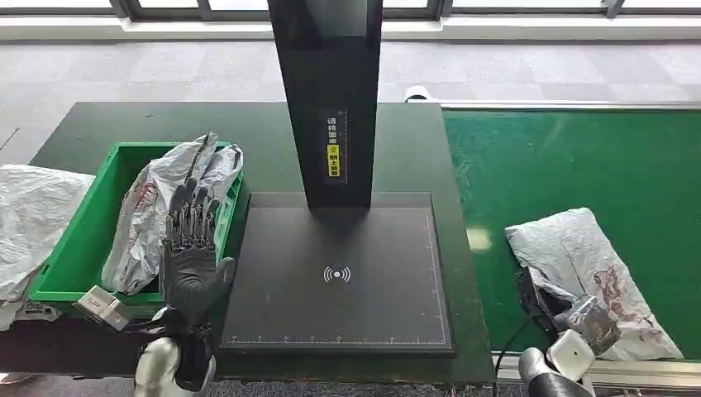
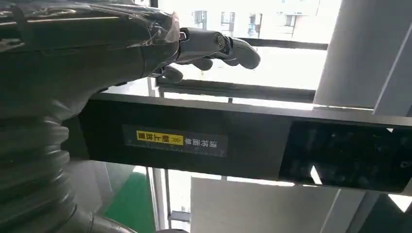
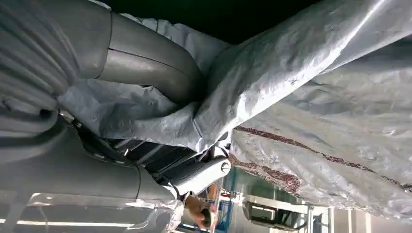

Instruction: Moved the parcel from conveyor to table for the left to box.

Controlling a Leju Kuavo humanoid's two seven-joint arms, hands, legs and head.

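- Right wrist view: right hand pinches only a fold of the parcel, still on the conveyor; bag could slip free when lifted
- left hand spread, empty, over the green box edge

parcel: crinkly grey plastic film | conveyor: matt green | bin: glossy plastic

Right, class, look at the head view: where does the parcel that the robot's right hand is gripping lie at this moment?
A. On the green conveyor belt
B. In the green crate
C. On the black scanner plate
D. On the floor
A: the grey parcel lies on the green conveyor belt, with the right hand closed on its near edge, well clear of the black scanner plate.
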